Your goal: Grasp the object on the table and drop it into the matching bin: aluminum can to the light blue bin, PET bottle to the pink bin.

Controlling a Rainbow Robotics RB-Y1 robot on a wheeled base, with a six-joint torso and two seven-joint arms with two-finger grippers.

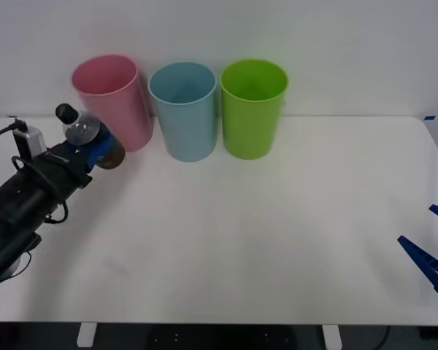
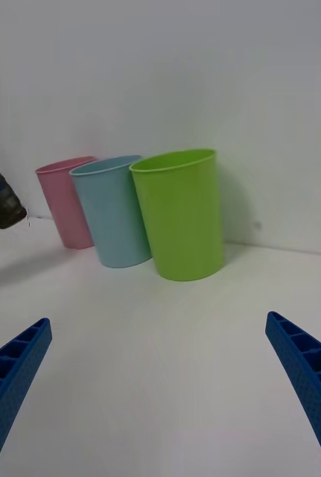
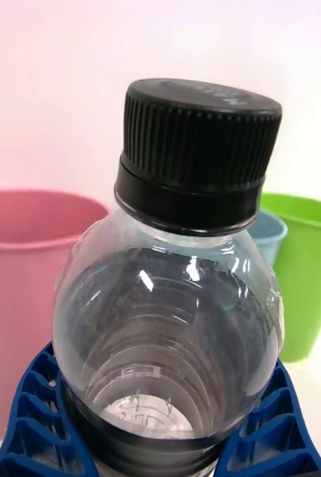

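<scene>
- PET bottle (image 1: pixel 84 130): small, clear, black cap, dark label low on the body. Lifted off the bench (image 1: pixel 241 240) and carried tilted, cap leaning to about 11 o'clock in the front view. It sits just beside the pink bin's near wall, not yet over its mouth.
- Left gripper (image 1: pixel 98 152): at 9 o'clock of the front view; blue jaws pinching the bottle round its lower body, seen closely in the left wrist view.
- Right gripper (image 1: pixel 432 248): parked at 4 o'clock near the bench's edge, jaws spread wide, holding nothing.
- Pink bin (image 1: pixel 113 98): at 11 o'clock, first of a row of three at the back.
- Light blue bin (image 1: pixel 183 109): middle of the row, close beside the pink one; not wanted for this item.
- Lime green bin (image 1: pixel 252 108): last in the row, toward 12 o'clock.
- Progress: grasp and lift look done. Left, by my reading: raise the bottle above the pink rim, centre it, release.
</scene>
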